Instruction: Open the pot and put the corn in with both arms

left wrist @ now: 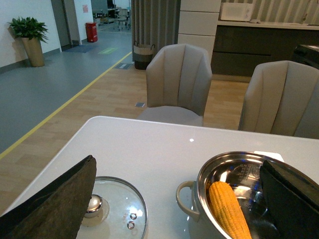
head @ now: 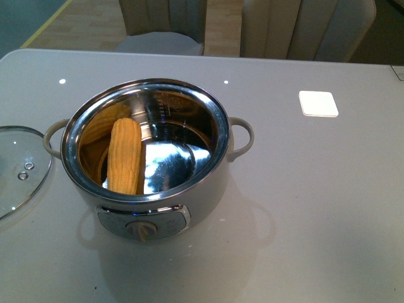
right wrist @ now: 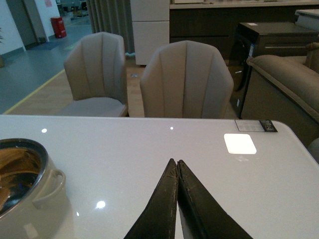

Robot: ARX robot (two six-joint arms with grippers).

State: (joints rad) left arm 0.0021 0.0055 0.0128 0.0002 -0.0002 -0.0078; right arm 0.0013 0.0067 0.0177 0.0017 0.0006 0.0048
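A: Spreading wide under everything is the white table [head: 328, 208]; on it the pot [head: 189, 208] is sitting uncovered, and the glass lid [head: 16, 167] is lying flat just beside its left handle, apart from it.

B: And the corn [head: 124, 156]?

A: It is leaning inside the pot against the left of the steel wall, tip up; the task is looking finished to me.

B: How are the jaws standing?

A: The left gripper [left wrist: 174, 199] is showing its jaws spread wide, holding nothing, one finger over the lid and one over the pot; the right gripper [right wrist: 177, 172] is showing its jaws slightly apart, empty, over bare table well right of the pot.

B: If the corn needed lifting?

A: I am judging it light, stiff and bumpy enough to grip; pinching across its middle seems best; the lid is looking fragile and slick, so its metal knob [left wrist: 93, 204] is the place.
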